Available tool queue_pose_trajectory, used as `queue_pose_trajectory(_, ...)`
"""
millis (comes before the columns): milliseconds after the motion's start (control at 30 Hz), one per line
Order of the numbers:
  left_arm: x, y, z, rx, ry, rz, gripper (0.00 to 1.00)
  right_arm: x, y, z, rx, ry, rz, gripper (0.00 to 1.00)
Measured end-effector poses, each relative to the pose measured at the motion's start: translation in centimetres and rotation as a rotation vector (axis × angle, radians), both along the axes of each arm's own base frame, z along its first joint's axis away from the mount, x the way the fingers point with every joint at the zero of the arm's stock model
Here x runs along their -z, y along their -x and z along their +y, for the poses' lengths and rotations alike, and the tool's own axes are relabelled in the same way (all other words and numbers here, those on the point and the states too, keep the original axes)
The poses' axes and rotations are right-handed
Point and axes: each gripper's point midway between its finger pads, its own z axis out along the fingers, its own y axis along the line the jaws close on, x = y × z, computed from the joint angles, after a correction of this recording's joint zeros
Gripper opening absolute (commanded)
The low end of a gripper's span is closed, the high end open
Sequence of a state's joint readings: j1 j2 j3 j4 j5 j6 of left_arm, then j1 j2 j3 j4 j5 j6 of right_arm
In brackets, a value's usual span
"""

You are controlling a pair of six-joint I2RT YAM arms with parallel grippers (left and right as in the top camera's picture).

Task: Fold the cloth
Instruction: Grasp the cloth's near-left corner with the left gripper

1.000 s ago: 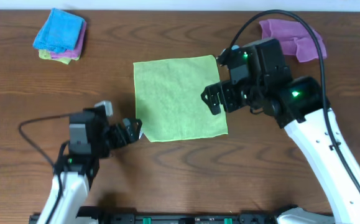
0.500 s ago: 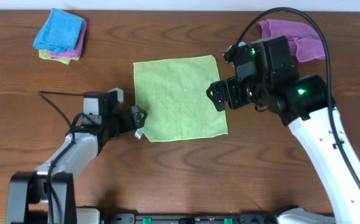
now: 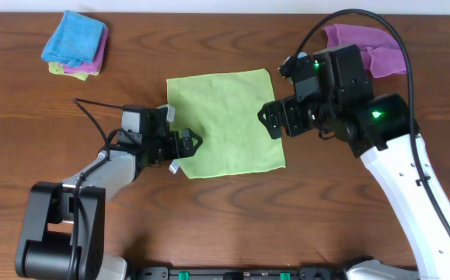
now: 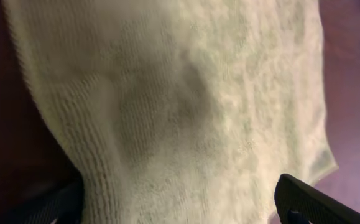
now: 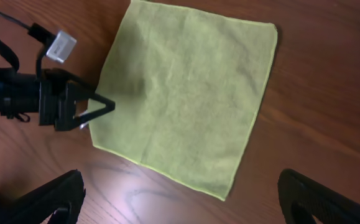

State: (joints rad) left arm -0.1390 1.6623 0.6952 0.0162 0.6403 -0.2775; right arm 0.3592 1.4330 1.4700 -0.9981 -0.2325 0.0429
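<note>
The lime-green cloth lies flat and unfolded in the middle of the table. A small white tag sticks out at its near-left corner. My left gripper is open, low at the cloth's left edge near that corner. In the left wrist view the cloth fills the frame between the two spread fingertips. My right gripper is open and empty, held above the cloth's right edge. In the right wrist view the whole cloth shows, with the left gripper at its edge.
A stack of folded cloths with a bright blue one on top sits at the back left. A purple cloth lies crumpled at the back right, behind the right arm. The table is dark wood.
My left arm has reached forward and right, bringing its open fingers from the bare table onto the cloth's left edge. The right arm shifted slightly, then stayed still.
</note>
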Motion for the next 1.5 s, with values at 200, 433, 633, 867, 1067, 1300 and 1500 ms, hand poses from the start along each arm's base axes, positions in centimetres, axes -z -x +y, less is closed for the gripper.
queue_pose_trajectory(200,-0.5,2.2,-1.4,0.062,0.099,0.094,1.0,0.0,0.0,0.0,0.0,0.0,0.0,0.99)
queue_pose_trajectory(433,-0.9,4.2,-2.7,0.084,0.21,0.189,1.0,0.0,0.1,0.0,0.0,0.001,0.003,0.99)
queue_pose_trajectory(633,-1.2,4.5,-2.7,0.071,0.226,0.201,1.0,0.1,0.1,0.0,0.0,0.001,0.004,0.99)
queue_pose_trajectory(867,-3.9,5.8,-2.7,0.059,0.239,0.203,1.0,0.0,0.0,0.0,-0.001,-0.001,-0.002,0.99)
queue_pose_trajectory(1067,-3.7,7.2,-2.2,0.033,0.214,0.274,0.95,-0.2,-0.3,0.1,-0.002,-0.005,-0.017,0.99)
queue_pose_trajectory(1300,-2.5,8.6,-1.3,-0.002,0.151,0.356,0.95,-0.3,-0.4,0.1,-0.002,-0.006,-0.02,0.99)
queue_pose_trajectory(1500,-1.2,8.7,0.0,-0.046,0.055,0.37,0.9,-0.4,-0.6,0.2,-0.002,-0.009,-0.029,0.97)
